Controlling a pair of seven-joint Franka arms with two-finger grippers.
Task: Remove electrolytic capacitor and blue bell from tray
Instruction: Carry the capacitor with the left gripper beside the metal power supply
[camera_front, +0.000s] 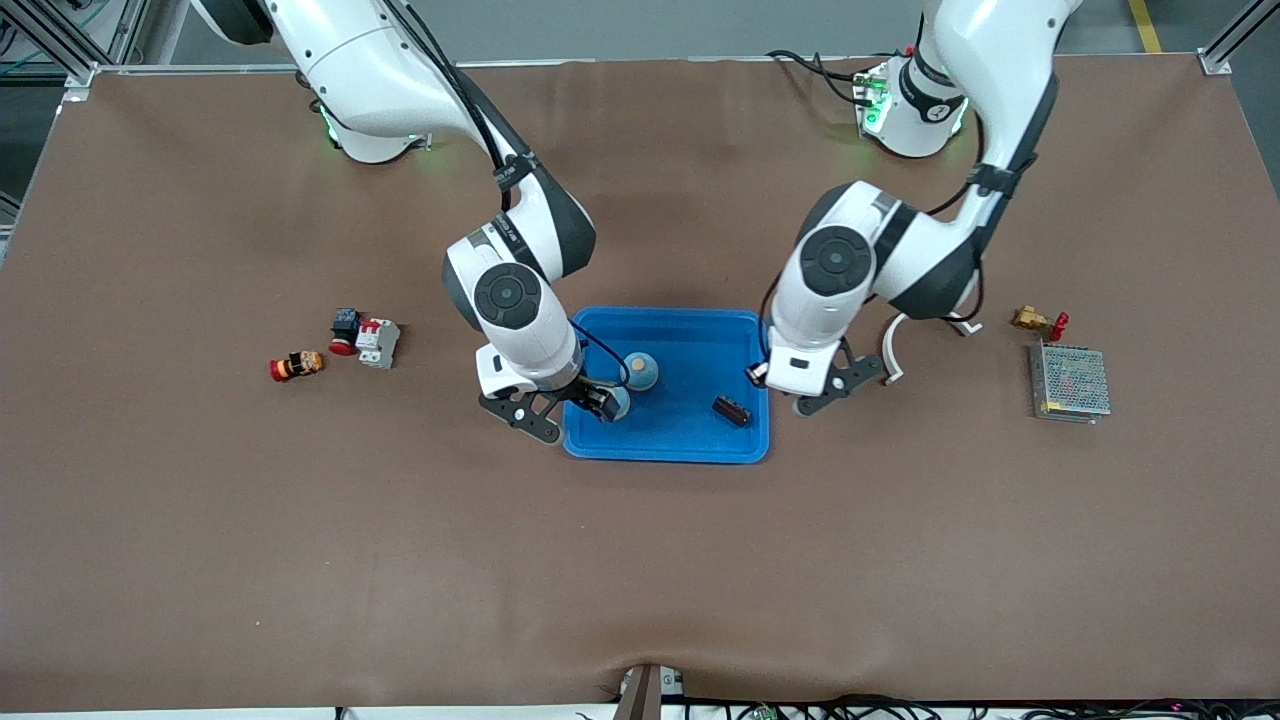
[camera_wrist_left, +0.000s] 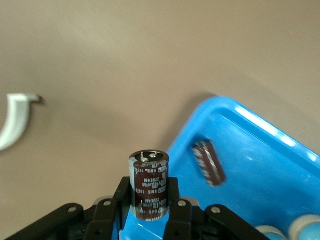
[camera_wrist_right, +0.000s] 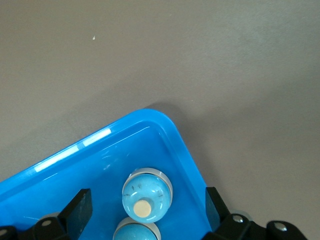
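Under right gripper (camera_wrist_right: 145, 210), half-cut bell (camera_wrist_right: 136, 234)

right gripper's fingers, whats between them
In the right wrist view, a blue bell sits between the open right gripper fingers, resting in the blue tray; a second bell lies beside it.

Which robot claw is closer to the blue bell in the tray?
Right. The right claw is open above a blue bell in the tray; the left claw holds a capacitor over the tray's other end.
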